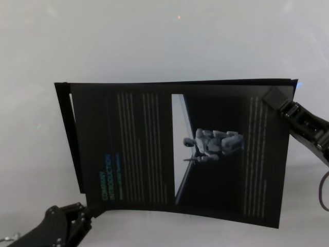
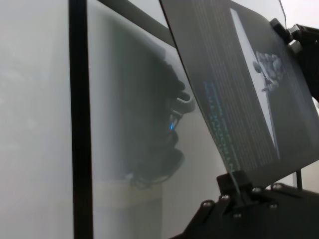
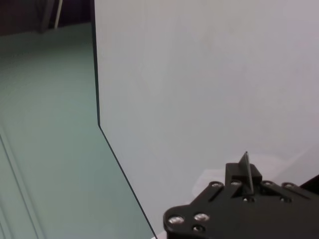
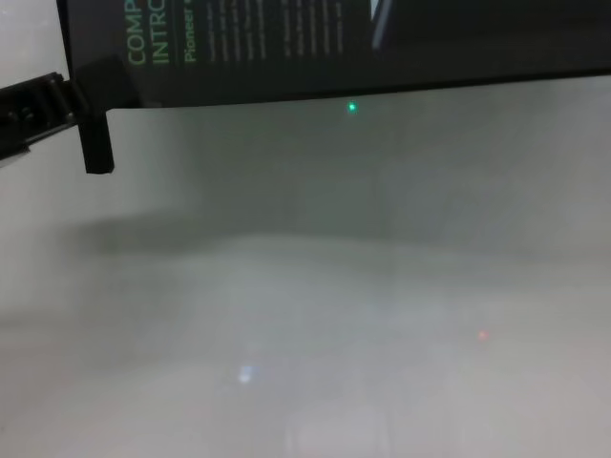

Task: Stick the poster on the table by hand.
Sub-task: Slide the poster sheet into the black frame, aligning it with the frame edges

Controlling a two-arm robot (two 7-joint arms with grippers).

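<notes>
Black and slightly glossy, the poster [image 1: 180, 149] hangs in the air above the pale table [image 1: 154, 41], pinched at two opposite corners. The left gripper [image 1: 82, 211] reaches up from the near left side and clamps the poster's near left corner, below the green "COMPANY INTRODUCTION" heading; the right gripper [image 1: 275, 98] comes in from the right with its arm sloping down and away, and clamps the far right corner. The sheet sags a little along its near edge and leaves a black border on the table showing past its left edge. The left wrist view shows the left gripper [image 2: 238, 181] closed on a thin corner of the poster [image 2: 249, 89], the sheet tilting away toward the other gripper at its far corner, with a thin black upright bar [image 2: 79, 119] beside it. The right wrist view shows only the right gripper [image 3: 244, 174] nipping an edge-on sliver of the sheet over the table [image 3: 209, 74]. The chest view shows the poster [image 4: 334, 48] from above, its near edge clear of the table [image 4: 334, 286], with the left gripper [image 4: 95, 114] at its corner.
</notes>
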